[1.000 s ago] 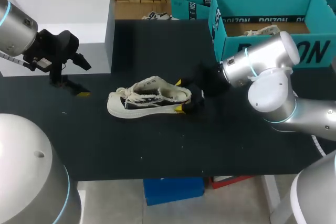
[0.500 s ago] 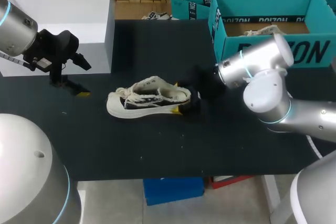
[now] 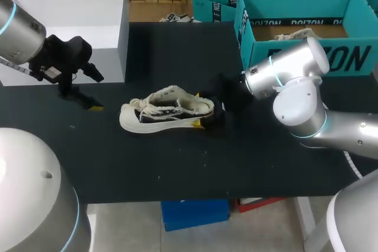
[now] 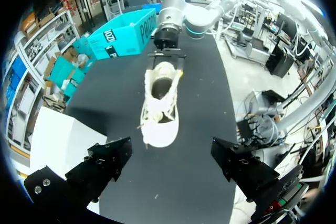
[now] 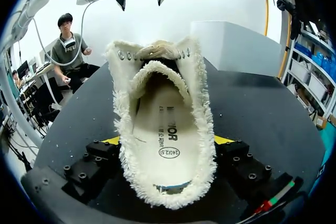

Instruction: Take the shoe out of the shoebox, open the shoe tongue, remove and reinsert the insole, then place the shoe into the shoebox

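Note:
A cream low-top shoe (image 3: 167, 110) with a fleecy lining lies upright on the black table (image 3: 177, 163), toe pointing left. My right gripper (image 3: 201, 109) is shut on its heel, one yellow tip on each side. The right wrist view looks into the shoe (image 5: 163, 103), where the insole (image 5: 165, 135) lies flat and the fingers (image 5: 94, 158) press both flanks. My left gripper (image 3: 90, 90) hangs open to the left of the toe, apart from it. In the left wrist view the shoe (image 4: 160, 103) lies ahead of this open gripper (image 4: 170, 158). The teal shoebox (image 3: 307, 4) stands at the back right.
A white box (image 3: 71, 22) stands at the back left, just behind my left gripper. A second teal box (image 3: 215, 4) sits behind the table's far edge. My right arm's elbow (image 3: 298, 107) hangs over the table in front of the shoebox.
My right gripper pushed slightly left and narrowed onto the shoe's heel, nudging the shoe a little left. The left arm has barely moved.

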You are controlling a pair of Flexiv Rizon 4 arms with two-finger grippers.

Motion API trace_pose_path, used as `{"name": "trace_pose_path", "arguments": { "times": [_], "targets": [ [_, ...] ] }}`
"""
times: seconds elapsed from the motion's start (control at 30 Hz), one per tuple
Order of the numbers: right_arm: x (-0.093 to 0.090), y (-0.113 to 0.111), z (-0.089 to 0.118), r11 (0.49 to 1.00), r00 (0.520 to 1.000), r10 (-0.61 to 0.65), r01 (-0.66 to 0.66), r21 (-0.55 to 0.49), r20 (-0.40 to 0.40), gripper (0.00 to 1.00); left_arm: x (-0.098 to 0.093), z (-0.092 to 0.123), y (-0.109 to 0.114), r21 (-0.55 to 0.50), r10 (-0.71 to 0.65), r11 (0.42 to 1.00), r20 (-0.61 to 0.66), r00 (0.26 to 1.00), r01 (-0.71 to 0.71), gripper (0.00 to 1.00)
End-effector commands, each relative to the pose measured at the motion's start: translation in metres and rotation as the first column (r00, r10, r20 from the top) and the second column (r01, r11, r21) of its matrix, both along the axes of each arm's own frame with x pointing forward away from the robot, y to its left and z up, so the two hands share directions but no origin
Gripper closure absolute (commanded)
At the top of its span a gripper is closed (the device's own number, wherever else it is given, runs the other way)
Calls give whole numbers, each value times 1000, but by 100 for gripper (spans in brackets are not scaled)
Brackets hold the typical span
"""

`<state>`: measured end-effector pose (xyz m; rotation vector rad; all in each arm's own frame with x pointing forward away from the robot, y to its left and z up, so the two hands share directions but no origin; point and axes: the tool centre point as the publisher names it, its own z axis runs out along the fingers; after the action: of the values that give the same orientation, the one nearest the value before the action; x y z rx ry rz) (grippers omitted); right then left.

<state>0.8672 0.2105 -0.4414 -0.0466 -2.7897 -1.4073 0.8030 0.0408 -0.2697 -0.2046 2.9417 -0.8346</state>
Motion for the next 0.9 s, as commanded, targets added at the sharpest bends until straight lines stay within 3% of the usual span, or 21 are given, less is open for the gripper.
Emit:
{"name": "trace_pose_path", "arguments": {
  "times": [0.03, 0.2, 0.43, 0.9],
  "targets": [
    [3, 4, -4, 1000, 1000, 0, 0, -1, -1, 100, -7, 6, -23, 92, 66, 994, -41, 997, -62, 0],
    [3, 4, -4, 1000, 1000, 0, 0, -1, -1, 100, -12, -2, -41, 197, 218, 962, -139, 966, -189, 0],
    [3, 4, -4, 1000, 1000, 0, 0, -1, -1, 100, -11, -6, -61, 337, 466, 855, -162, 870, -395, 0],
    [3, 4, -4, 1000, 1000, 0, 0, -1, -1, 100, -11, -2, -67, 323, 472, 855, -165, 866, -405, 0]
  ]
}}
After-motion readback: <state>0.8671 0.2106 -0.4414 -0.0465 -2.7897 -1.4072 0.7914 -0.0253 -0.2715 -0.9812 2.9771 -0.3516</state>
